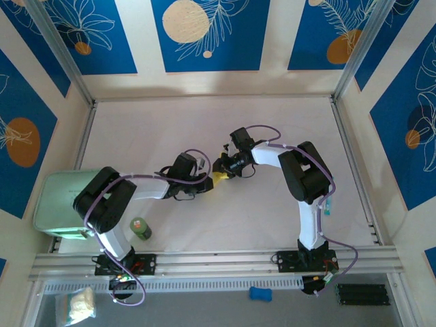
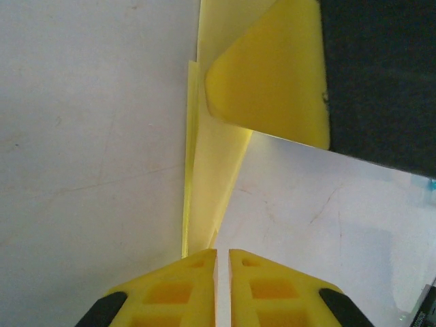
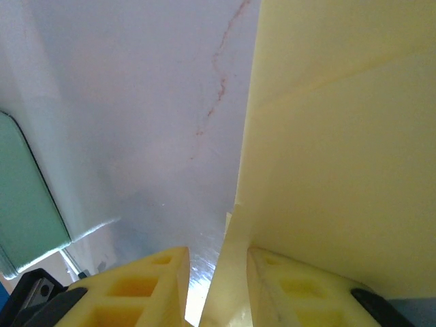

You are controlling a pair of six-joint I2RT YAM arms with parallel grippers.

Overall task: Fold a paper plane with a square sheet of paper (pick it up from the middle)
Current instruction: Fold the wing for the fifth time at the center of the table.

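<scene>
Overhead, both grippers meet mid-table (image 1: 204,122) on the plane (image 1: 218,177); a green box (image 1: 58,204) and bottle (image 1: 141,228) sit left. Left wrist: left gripper (image 2: 223,262) is slightly open at its narrow end. Right wrist: right gripper (image 3: 218,262) is part open at its layers.

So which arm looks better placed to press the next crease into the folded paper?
Probably the left: its pincer is nearly shut at the tip of the folded paper and could slide along the crease, while the right pincer is part open at the sheet.

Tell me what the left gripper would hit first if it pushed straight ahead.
Probably the right gripper's yellow fingertip, straight ahead of the left gripper, which is slightly open at the folded pale-yellow sheet of paper. Depth is unclear.
</scene>
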